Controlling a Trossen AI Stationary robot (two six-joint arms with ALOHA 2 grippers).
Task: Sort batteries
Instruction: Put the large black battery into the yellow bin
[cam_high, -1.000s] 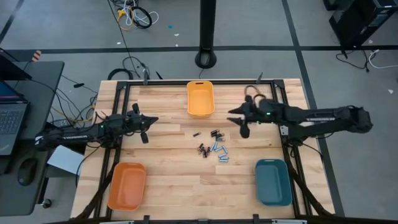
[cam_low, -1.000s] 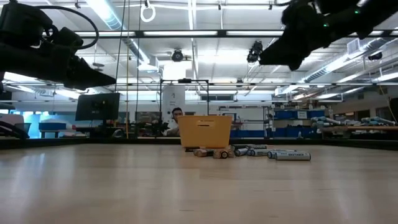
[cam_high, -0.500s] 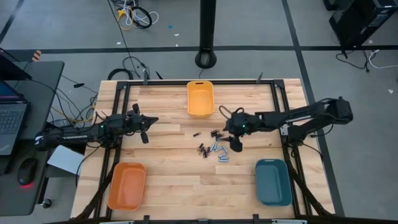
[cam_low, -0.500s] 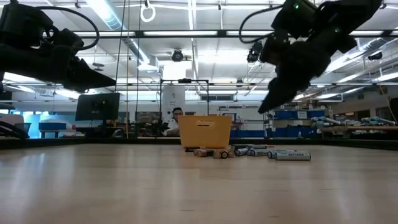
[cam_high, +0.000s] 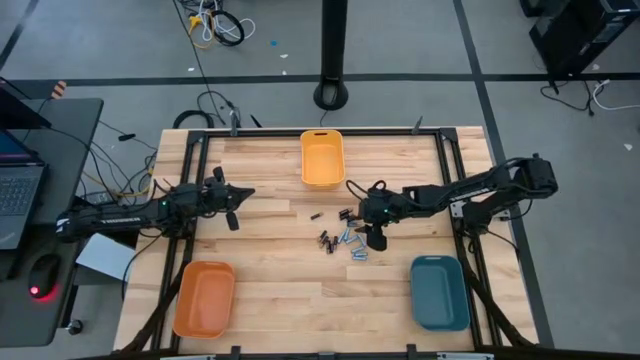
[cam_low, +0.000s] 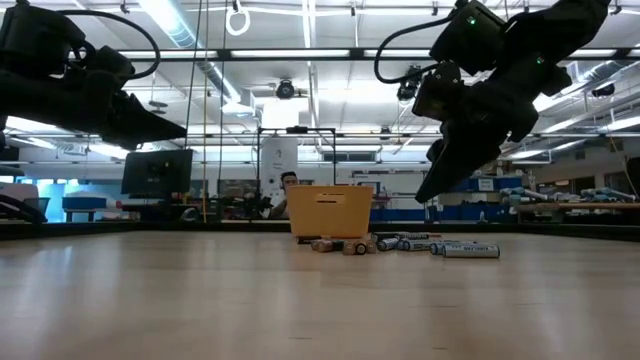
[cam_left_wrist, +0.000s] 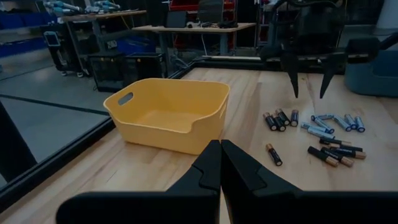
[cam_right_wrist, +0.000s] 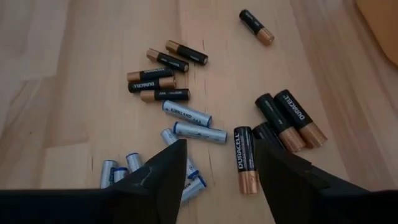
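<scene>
Right wrist view has my right pincer (cam_right_wrist: 216, 168) spread wide over crowded small black and silvery-blue cylindrical batteries (cam_right_wrist: 186, 114), so I risk nipping two together.

The small cylindrical batteries (cam_right_wrist: 186, 112) lie flat in a loose cluster near the middle of the wooden table (cam_high: 270, 290). Some are black with copper ends, others pale silvery-blue. One black battery (cam_right_wrist: 256, 27) lies a little apart.

A lab: ceiling strip lights (cam_low: 300, 55), workbenches (cam_left_wrist: 193, 28), monitor (cam_low: 157, 170).
</scene>
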